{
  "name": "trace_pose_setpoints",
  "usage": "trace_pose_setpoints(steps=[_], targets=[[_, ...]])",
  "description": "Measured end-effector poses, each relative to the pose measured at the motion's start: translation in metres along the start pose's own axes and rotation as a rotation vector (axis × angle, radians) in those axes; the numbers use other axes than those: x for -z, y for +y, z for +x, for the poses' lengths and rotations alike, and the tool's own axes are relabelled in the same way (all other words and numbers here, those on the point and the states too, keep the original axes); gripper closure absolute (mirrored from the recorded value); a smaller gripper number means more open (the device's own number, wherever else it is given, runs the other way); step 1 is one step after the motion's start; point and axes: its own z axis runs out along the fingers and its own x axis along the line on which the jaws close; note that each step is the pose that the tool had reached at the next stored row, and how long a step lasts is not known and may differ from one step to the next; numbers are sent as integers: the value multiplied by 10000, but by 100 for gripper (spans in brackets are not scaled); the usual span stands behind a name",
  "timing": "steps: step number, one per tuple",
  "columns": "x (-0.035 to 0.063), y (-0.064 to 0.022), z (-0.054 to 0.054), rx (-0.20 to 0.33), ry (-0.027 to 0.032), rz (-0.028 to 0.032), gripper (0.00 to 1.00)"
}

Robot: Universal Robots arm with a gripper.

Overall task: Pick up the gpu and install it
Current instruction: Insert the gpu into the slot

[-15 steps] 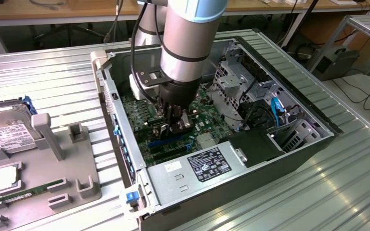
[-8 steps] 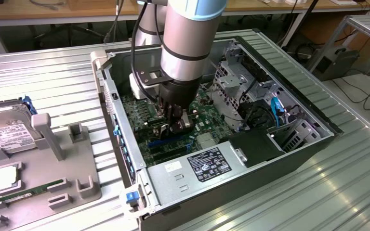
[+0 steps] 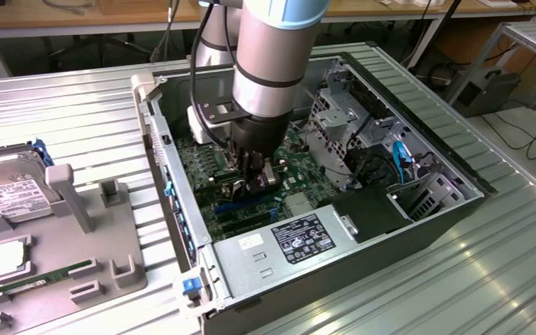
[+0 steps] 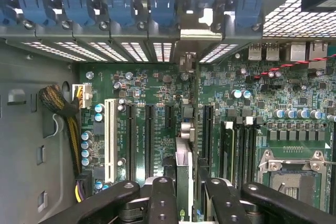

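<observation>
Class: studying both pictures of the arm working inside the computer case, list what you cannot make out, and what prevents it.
- Exterior view: the gpu is mostly hidden behind the claw.
- Wrist view: the gpu's lower edge is covered by the claw, so its seating in the slot cannot be judged.

My claw [image 3: 254, 183] is down inside the open computer case [image 3: 454, 202], closed on the gpu [image 4: 187, 156], which stands edge-on above the motherboard [image 3: 203, 164]. In the exterior view the drive cage [image 3: 338, 115] crowds me at 2 o'clock, the power supply [image 3: 287, 244] blocks 6 o'clock, and the case's rear wall [image 3: 161, 160] closes off 9 o'clock. From the wrist view I see bare expansion slots [image 4: 139, 132] on one side of the card and memory slots [image 4: 239, 145] close on the other.
</observation>
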Motion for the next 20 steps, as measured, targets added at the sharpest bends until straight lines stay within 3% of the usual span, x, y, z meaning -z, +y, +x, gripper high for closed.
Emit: trace_pose_setpoints(steps=[5,20], targets=[[-1,0,-2,-40,43,-2,74],[-63,19,-2,-72,44,-3,74]])
